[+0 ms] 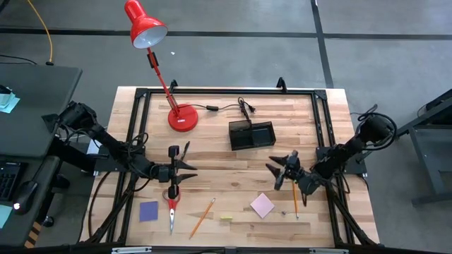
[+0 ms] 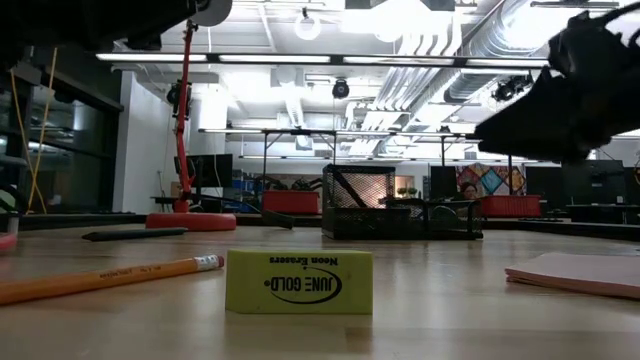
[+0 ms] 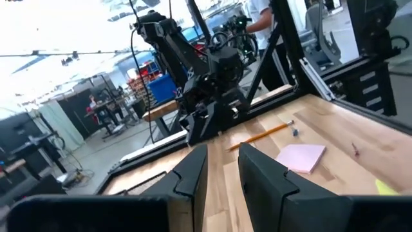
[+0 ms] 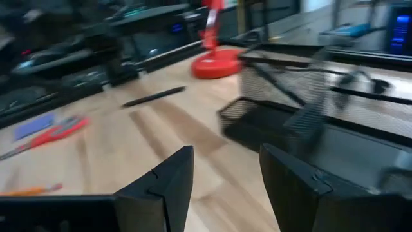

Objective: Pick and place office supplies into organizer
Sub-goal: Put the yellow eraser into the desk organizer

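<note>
High view first: we see the right gripper (image 1: 282, 171) just in front of the organizer (image 1: 251, 135), hanging over bare wood. Its fingers (image 4: 164, 183) stand apart with nothing between them in the right wrist view, where the mesh organizer (image 4: 302, 109) is blurred and a dark pen (image 4: 153, 96) lies farther back towards the lamp's base (image 4: 217, 66).

The left gripper (image 1: 182, 173) sits well to the left of the organizer, above the red-handled scissors (image 1: 171, 206). In the left wrist view its fingers (image 3: 193, 173) show a narrow gap with only counter (image 3: 335, 125) visible through it, and we see nothing held.

On the counter (image 1: 226, 159), all in front of the organizer, lie the blue-purple pad (image 1: 148, 211), one pencil (image 1: 202, 217), the small yellow eraser (image 1: 225, 218) and the pink sticky pad (image 1: 262, 204). A second pencil (image 1: 295, 202) lies partly under the right gripper, its upper end hidden. A black pen (image 1: 174, 156) lies left of the organizer, partly covered by the left arm.

From the low view the eraser (image 2: 299, 282) fills the foreground, the pencil (image 2: 105, 279) is cut off at the edge, and only a corner of the pink pad (image 2: 580, 272) shows. We cannot make out what the organizer (image 2: 400, 214) holds, beyond a dark slanting rod inside it.
</note>
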`<state>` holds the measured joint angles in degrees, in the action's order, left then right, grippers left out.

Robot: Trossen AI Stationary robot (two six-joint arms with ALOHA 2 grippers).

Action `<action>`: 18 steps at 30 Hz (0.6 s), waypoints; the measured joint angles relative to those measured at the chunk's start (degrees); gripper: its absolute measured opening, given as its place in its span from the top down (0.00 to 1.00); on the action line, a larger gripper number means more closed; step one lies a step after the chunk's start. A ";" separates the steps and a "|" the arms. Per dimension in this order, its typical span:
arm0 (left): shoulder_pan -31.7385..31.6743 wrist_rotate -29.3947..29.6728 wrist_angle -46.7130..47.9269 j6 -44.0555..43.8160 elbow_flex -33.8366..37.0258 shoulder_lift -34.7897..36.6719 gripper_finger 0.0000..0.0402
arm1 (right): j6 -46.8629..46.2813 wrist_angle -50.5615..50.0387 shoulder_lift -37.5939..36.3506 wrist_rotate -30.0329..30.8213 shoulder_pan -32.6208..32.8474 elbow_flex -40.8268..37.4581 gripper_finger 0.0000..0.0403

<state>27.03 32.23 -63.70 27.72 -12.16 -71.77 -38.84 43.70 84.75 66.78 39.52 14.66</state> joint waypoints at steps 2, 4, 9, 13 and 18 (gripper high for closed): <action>0.00 0.00 0.18 0.87 -0.04 0.00 0.80 | -2.74 -1.58 0.02 1.95 0.67 0.00 0.57; 0.00 0.00 0.35 0.65 -0.04 0.00 0.80 | -4.10 -1.92 0.02 3.11 1.30 0.00 0.57; 0.00 -0.50 0.43 0.31 -0.04 0.00 0.80 | -4.43 -1.92 0.02 -2.57 2.65 0.00 0.57; 0.00 -0.62 2.42 -1.14 -0.07 0.00 0.80 | -7.35 -2.20 0.02 -9.29 3.07 0.00 0.57; 0.00 -1.35 7.69 -2.35 -0.11 -0.02 0.80 | -5.52 -4.77 0.02 -10.87 4.57 0.00 0.57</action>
<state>27.03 30.88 -56.01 25.36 -12.27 -71.79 -44.37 38.93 84.77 55.91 44.09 14.66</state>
